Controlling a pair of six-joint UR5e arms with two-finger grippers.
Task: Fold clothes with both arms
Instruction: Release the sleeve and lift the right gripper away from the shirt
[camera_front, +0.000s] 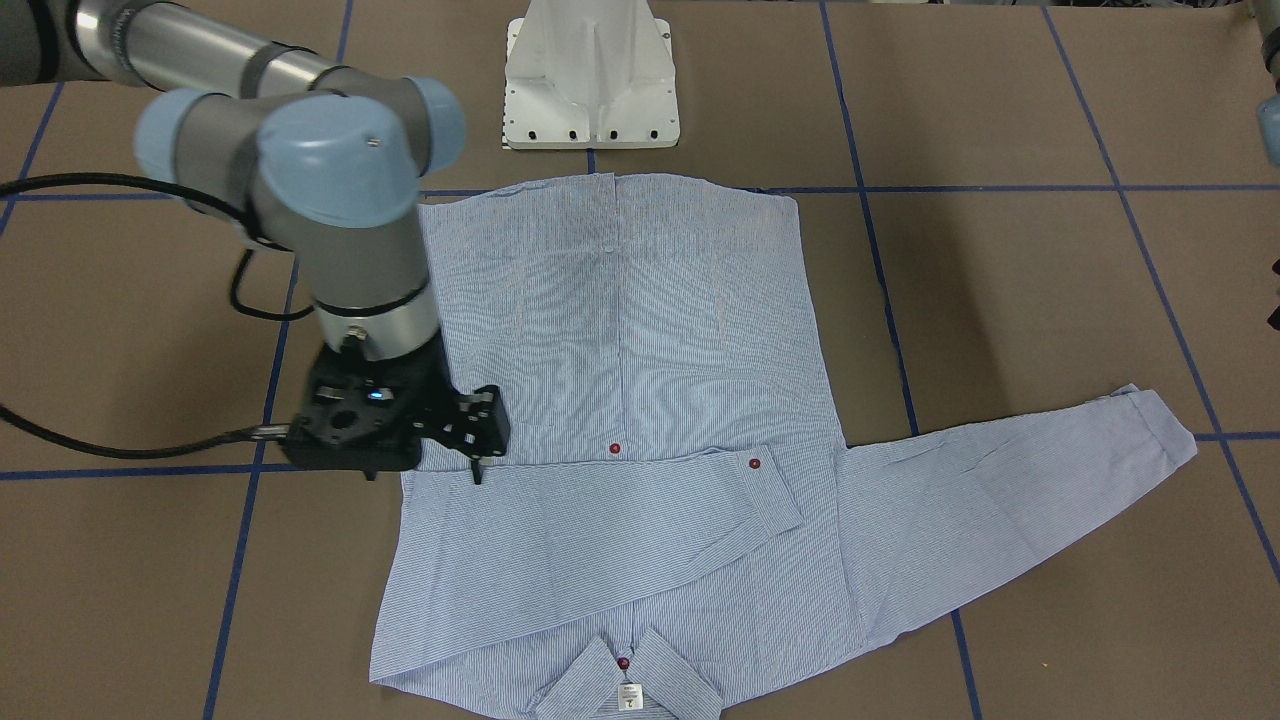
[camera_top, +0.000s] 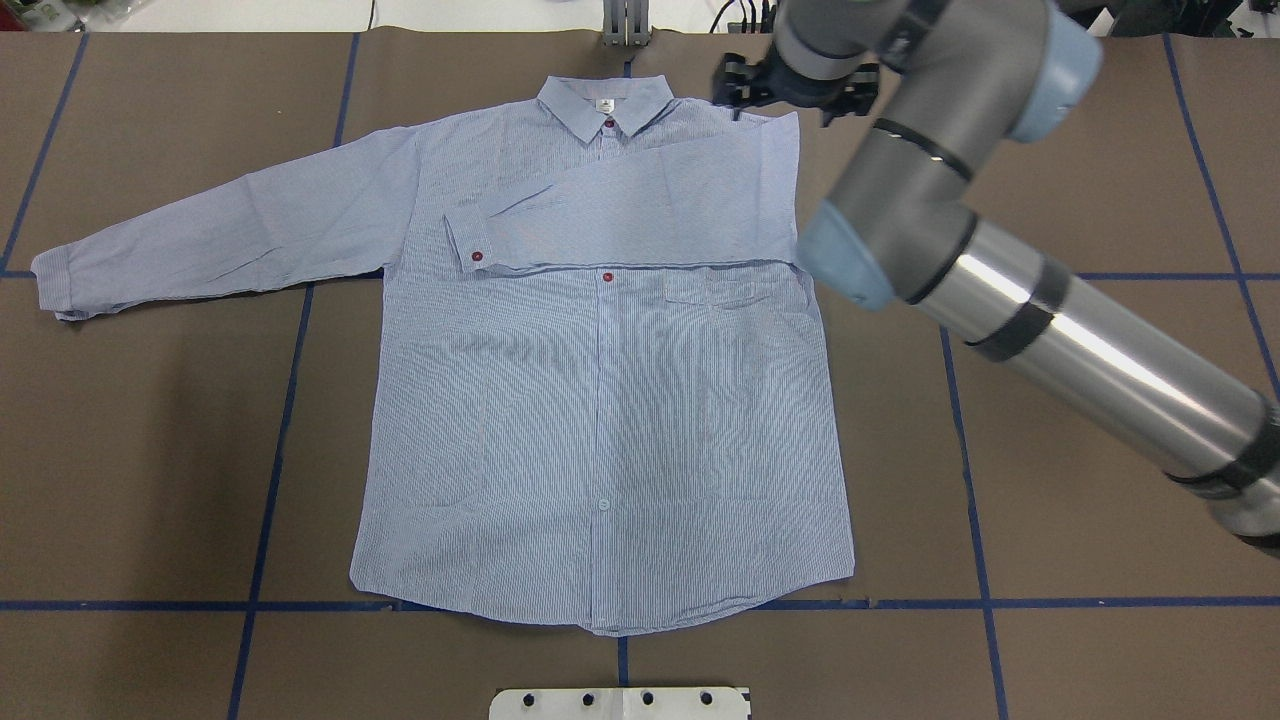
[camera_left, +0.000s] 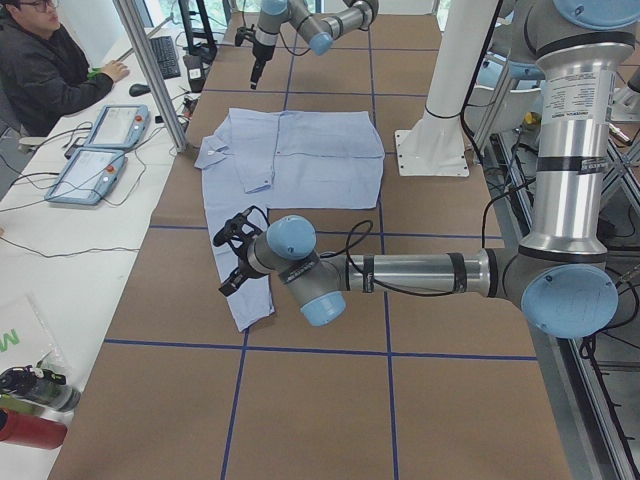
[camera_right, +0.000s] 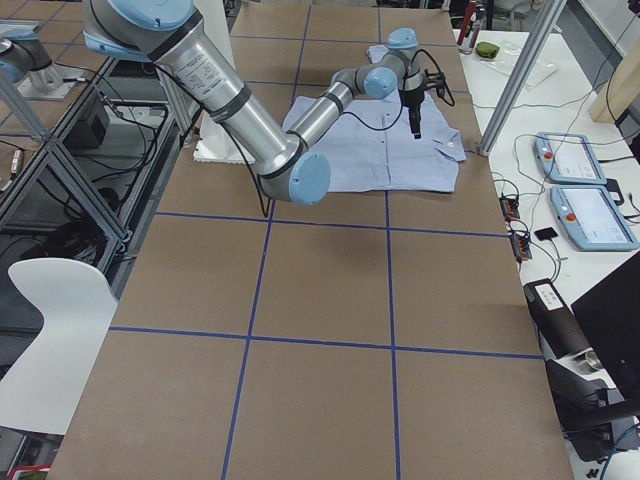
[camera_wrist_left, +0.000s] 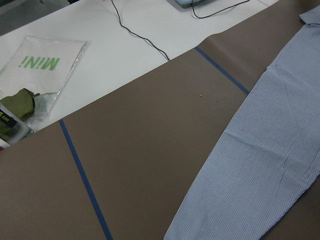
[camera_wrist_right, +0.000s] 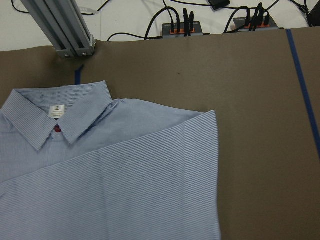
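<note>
The light blue striped shirt (camera_top: 600, 400) lies flat, front up, with its collar (camera_wrist_right: 55, 120) at the table's far edge. One sleeve (camera_top: 640, 215) is folded across the chest, its cuff button (camera_front: 754, 463) showing. The other sleeve (camera_top: 230, 235) lies stretched out sideways and also shows in the left wrist view (camera_wrist_left: 260, 165). My right gripper (camera_front: 476, 475) hangs over the folded sleeve's shoulder end; its fingers look open and empty. My left gripper (camera_left: 232, 262) shows only in the exterior left view, near the stretched sleeve's cuff. It is open.
The white pedestal base (camera_front: 592, 80) stands at the robot's side of the table. An aluminium post (camera_wrist_right: 60, 25) rises just beyond the collar. An operator (camera_left: 50, 70) sits at a side table with teach pendants (camera_left: 100, 150). Blue tape lines (camera_top: 270, 450) grid the brown table.
</note>
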